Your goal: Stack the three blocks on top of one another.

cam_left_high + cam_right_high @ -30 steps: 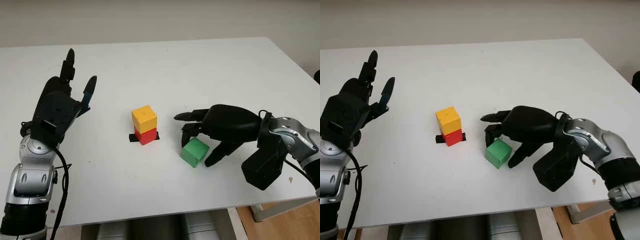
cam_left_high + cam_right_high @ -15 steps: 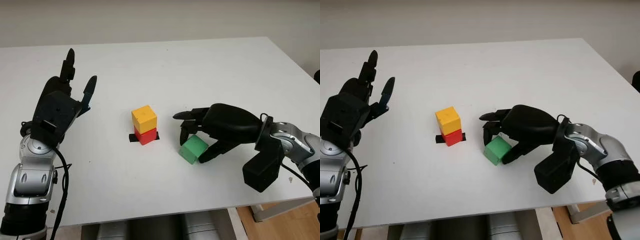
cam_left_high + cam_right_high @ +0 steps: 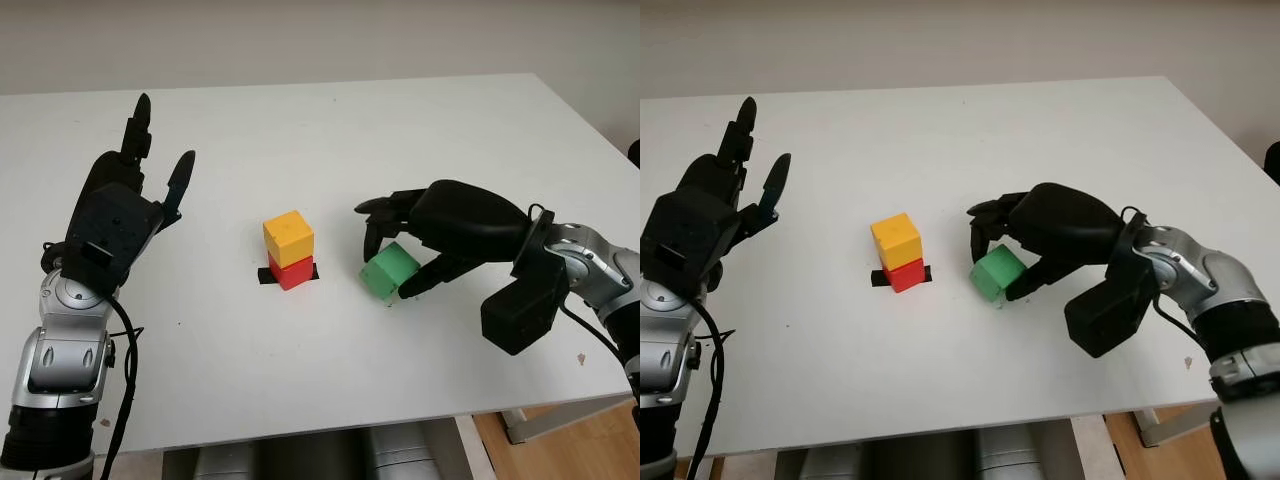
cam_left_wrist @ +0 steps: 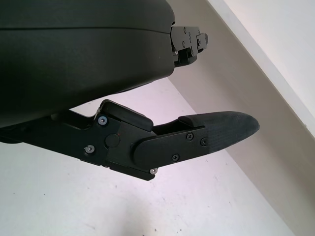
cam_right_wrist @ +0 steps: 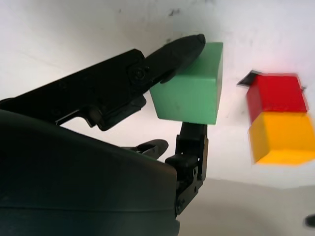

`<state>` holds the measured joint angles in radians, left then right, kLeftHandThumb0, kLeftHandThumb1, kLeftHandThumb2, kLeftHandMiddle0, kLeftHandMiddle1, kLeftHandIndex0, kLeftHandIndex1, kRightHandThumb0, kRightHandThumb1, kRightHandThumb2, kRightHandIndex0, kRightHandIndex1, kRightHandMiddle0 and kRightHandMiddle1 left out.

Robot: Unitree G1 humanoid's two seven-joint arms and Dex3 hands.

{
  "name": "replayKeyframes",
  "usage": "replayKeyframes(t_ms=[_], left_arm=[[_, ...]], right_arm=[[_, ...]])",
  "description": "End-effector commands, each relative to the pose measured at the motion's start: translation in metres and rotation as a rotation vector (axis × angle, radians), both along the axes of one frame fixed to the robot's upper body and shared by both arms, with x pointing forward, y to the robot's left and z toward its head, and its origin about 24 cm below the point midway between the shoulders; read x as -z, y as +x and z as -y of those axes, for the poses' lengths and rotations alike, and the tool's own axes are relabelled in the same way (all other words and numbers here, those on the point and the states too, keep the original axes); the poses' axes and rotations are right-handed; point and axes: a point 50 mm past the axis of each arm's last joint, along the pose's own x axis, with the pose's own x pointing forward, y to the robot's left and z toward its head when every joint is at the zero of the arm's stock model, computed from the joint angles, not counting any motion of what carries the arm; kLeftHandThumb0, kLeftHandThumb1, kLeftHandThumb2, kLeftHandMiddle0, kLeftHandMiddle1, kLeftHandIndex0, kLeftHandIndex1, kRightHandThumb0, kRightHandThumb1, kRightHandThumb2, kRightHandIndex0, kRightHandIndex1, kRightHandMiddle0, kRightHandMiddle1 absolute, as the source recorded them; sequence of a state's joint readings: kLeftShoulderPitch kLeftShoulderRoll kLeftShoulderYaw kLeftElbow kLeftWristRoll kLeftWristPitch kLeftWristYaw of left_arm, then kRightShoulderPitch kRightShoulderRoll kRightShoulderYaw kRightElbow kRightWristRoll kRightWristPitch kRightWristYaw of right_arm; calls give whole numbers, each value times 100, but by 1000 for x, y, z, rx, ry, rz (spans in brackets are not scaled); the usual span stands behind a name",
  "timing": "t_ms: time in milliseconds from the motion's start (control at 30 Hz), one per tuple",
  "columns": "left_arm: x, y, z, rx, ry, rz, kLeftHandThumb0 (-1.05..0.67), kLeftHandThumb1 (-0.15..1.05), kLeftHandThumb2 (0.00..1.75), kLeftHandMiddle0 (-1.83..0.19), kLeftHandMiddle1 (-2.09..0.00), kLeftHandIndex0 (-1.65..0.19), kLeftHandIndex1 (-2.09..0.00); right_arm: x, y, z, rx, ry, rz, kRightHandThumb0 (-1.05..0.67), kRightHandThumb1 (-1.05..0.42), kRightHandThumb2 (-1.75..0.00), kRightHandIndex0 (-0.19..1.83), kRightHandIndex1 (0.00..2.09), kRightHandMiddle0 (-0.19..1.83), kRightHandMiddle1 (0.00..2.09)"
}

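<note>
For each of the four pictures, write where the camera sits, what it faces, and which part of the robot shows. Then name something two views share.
Left eye: on the head, facing down at the white table; both arms show.
Right eye: beside it, same scene.
Left wrist: on the left arm, facing the open left hand raised over the table.
Right wrist: on the right arm, facing the right hand gripping the green block.
Shared: the yellow block on the red block.

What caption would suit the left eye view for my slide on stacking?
Right hand grips the green block beside the yellow block stacked on the red block; left hand open.
</note>
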<state>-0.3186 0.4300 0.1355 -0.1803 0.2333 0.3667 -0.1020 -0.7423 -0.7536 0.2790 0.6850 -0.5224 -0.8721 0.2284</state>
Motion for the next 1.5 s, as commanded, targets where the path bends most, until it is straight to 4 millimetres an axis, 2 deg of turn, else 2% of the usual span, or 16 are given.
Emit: replayKeyframes(t_ms=[0, 100, 233, 467, 667, 833, 1033, 1467], left_arm=[[-7, 1, -2, -2, 18, 25, -78, 105, 66, 17, -5, 13, -5], [-7, 1, -2, -3, 18, 24, -78, 105, 66, 17, -5, 13, -5], [-7, 1, -3, -6, 18, 18, -80, 105, 67, 16, -6, 13, -5], [-7, 0, -2, -4, 14, 27, -80, 105, 67, 16, -5, 13, -5], [-6, -1, -3, -11, 11, 20, -80, 105, 67, 16, -5, 12, -5], [-5, -1, -4, -14, 7, 19, -80, 105, 67, 16, -5, 12, -6], [-5, -2, -4, -17, 4, 19, -80, 105, 66, 17, -5, 13, -5], [-5, -3, -3, -19, -1, 21, -77, 105, 64, 18, -5, 13, -5]], right_arm=[[-23, 6, 5, 37, 47, 31, -46, -94, -6, 43, 8, 44, 130], [-37, 13, 9, 96, 101, 9, -46, -93, -5, 44, 7, 47, 124], [-50, 23, 10, 137, 283, -77, -44, -92, -5, 43, 6, 50, 118], [-63, 37, -8, 139, 513, -212, -52, -93, -5, 43, 6, 54, 124], [-58, 43, -33, 83, 721, -413, -44, -95, -6, 36, 3, 39, 153], [-49, 45, -56, 40, 800, -552, -45, -98, -6, 31, 0, 31, 170], [-40, 48, -73, 35, 816, -629, -42, -99, -6, 31, 0, 26, 168], [-22, 52, -98, -3, 851, -752, -46, -97, -5, 34, 3, 33, 163]])
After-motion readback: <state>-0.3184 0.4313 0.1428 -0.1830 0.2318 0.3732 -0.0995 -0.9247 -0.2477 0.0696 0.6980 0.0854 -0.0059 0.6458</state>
